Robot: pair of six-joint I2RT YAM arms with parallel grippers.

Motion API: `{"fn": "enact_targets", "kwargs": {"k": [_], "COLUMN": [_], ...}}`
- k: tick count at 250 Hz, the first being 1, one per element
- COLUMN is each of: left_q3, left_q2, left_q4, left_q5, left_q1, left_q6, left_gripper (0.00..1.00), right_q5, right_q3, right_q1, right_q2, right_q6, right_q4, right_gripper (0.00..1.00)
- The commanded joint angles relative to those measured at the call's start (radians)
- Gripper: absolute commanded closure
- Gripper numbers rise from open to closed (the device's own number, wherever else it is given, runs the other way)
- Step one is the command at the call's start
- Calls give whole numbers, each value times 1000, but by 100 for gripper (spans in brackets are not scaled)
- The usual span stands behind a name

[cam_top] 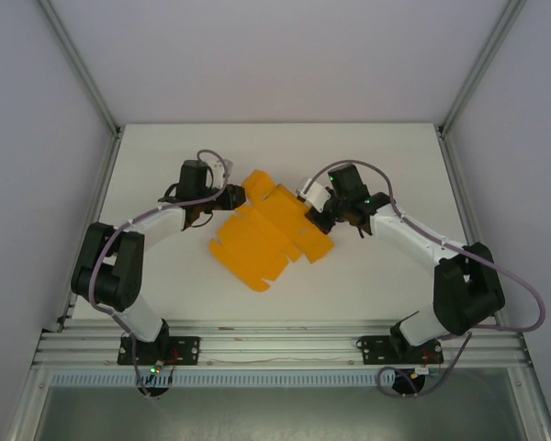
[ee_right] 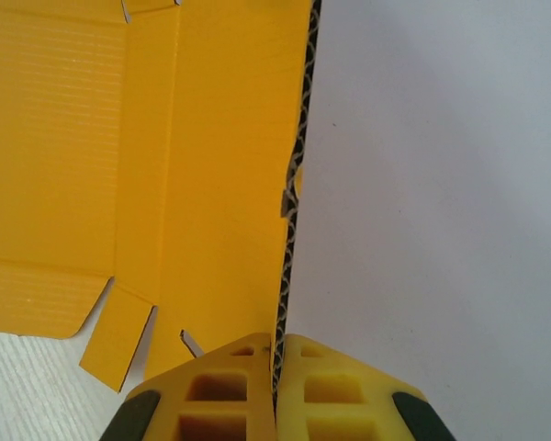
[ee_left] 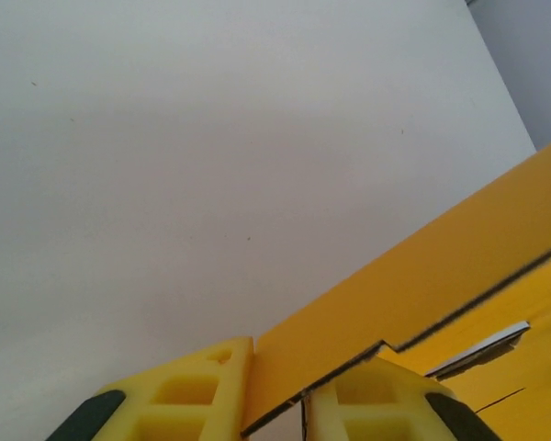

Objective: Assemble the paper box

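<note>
Card of a bright orange-yellow makes up the one paper box (cam_top: 271, 234), which is seen as a flat die-cut sheet with flaps and tabs, not folded into a container. It is placed near the middle of the white bench (cam_top: 386, 156), set diagonally between the two arms.

Two tools are counted, one at each end of the sheet. The left tool (cam_top: 234, 195) is met at the sheet's upper left corner, the right tool (cam_top: 314, 213) at its right edge.

From the left wrist, the left tool (ee_left: 275, 400) is seen pressed onto the edge of the paper box (ee_left: 441, 294), and card is between its two parted yellow fingers (ee_left: 193, 395). From the right wrist, the right tool (ee_right: 275, 386) is seen pinching the paper box (ee_right: 211, 184) edge-on. The fluted core of the card is shown as a dark wavy line running up from between its fingers (ee_right: 340, 395).

Several slits and small tabs are visible along the sheet's lower edge in the right wrist view, and the sheet is cut off at the top and left of that picture. The sheet is raised off the bench, at least where the right tool holds it. The far half of the sheet is cut off in the left wrist view.
</note>
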Motion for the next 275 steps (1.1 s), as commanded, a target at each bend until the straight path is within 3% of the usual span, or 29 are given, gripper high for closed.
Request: {"fn": "enact_targets", "kwargs": {"k": [1, 41, 52, 69, 91, 109, 146, 177, 217, 247, 275], "left_q3": [2, -32, -56, -85, -121, -150, -186, -165, -166, -151, -136], "left_q2": [-5, -82, -120, -183, -251, -288, -310, -251, -180, -159, -118], "left_q4": [-21, -93, -91, -108, -134, -147, -155, -175, -113, -130, -112], "left_q5": [14, -15, -22, -69, -169, -215, -204, -174, 11, -49, -33], "left_q1": [-23, -23, -23, -19, -6, 31, 113, 112, 85, 20, 5], "left_q6": [7, 53, 56, 56, 47, 26, 11, 59, 116, 161, 148], "left_gripper": [72, 50, 36, 25, 0, 0, 0, 0, 7, 10, 12], "right_q5": [-7, 15, 26, 39, 35, 35, 38, 22, 17, -3, -22], "right_q3": [-12, -35, -39, -36, -39, -41, -35, -30, -25, -22, -18], "right_q1": [5, 5, 4, 2, 3, 3, 1, 1, 2, 1, 1], "right_q2": [-42, -63, -63, -60, -56, -56, -50, -52, -51, -56, -60], "right_q6": [-7, -10, -13, -15, -18, -23, -28, -26, -21, -17, -14], "right_q4": [37, 56, 56, 45, 39, 38, 29, 31, 37, 39, 41], "right_gripper": [100, 100, 100, 100, 100, 100, 100, 100, 100, 100, 100]}}
